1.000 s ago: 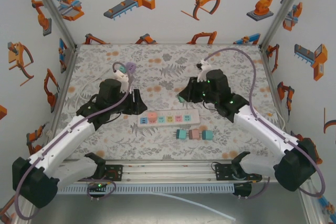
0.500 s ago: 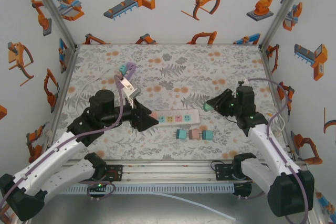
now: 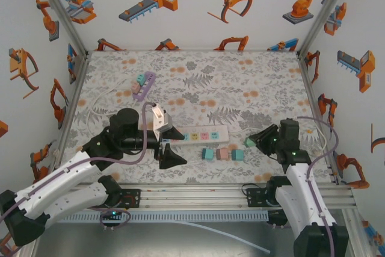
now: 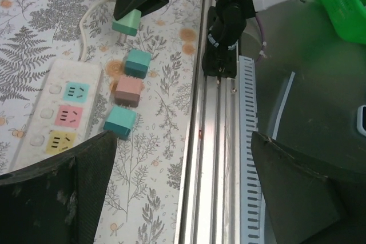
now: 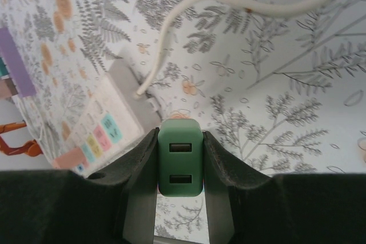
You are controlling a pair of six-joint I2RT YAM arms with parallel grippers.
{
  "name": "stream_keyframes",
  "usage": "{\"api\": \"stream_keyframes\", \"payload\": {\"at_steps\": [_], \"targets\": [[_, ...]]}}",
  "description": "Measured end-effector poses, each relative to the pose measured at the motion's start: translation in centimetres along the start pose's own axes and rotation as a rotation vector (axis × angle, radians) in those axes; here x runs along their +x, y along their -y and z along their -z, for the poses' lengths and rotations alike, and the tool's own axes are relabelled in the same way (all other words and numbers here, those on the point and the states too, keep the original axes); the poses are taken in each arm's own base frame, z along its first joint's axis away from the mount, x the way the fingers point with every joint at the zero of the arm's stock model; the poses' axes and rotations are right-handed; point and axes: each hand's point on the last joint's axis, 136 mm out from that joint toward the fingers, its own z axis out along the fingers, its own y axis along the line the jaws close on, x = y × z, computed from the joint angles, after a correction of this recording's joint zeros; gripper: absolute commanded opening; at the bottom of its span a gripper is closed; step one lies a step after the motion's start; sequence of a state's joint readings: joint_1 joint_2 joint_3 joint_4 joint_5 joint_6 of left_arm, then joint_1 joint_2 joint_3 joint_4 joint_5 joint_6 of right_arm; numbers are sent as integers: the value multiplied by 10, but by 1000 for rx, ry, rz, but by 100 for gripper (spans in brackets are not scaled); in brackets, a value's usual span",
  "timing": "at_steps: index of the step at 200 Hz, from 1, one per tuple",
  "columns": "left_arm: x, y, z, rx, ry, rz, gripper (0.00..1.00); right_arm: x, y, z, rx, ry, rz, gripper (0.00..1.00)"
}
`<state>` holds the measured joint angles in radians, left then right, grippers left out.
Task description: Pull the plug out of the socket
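Seen from above, a white power strip lies across the middle of a floral-patterned table. The sockets that show on it look bare, except for one near the left end that holds a pink plug. The right tool hovers just off the strip's right end, and its wrist camera shows it clamped on a green plug, one finger on each side. So the plug is out of the socket, held near the table's right side.

Three loose plugs sit in a row just nearer than the strip. The left tool hovers high over the strip's left end with its fingers spread wide, holding nothing.

The pull itself looks finished, and what remains is probably setting the plug down. To do that well, lower it onto bare table to the right of the row, without touching the end plug. Keep the grip firm until the plug rests on the table, then open. Keep clear of the strip's white cord, which curves across the table beyond the right tool.
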<state>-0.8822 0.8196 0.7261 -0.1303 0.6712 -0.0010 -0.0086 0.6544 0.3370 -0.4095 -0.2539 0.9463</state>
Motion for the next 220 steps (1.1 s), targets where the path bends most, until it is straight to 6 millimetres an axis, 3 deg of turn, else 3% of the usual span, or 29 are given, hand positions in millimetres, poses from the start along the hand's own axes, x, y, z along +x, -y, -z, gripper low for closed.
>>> {"api": "stream_keyframes", "payload": {"at_steps": [40, 71, 128, 220], "targets": [[5, -2, -4, 4, -20, -14, 97, 11, 20, -5, 51, -24, -16, 27], [8, -4, -6, -3, -30, -19, 97, 13, 22, -5, 59, -31, -4, 28], [8, -7, -6, -21, -31, -34, 97, 23, 20, -6, 28, -82, 64, 40], [9, -12, -8, -46, -37, -39, 97, 32, 41, -5, 110, -113, 100, 52]]}}
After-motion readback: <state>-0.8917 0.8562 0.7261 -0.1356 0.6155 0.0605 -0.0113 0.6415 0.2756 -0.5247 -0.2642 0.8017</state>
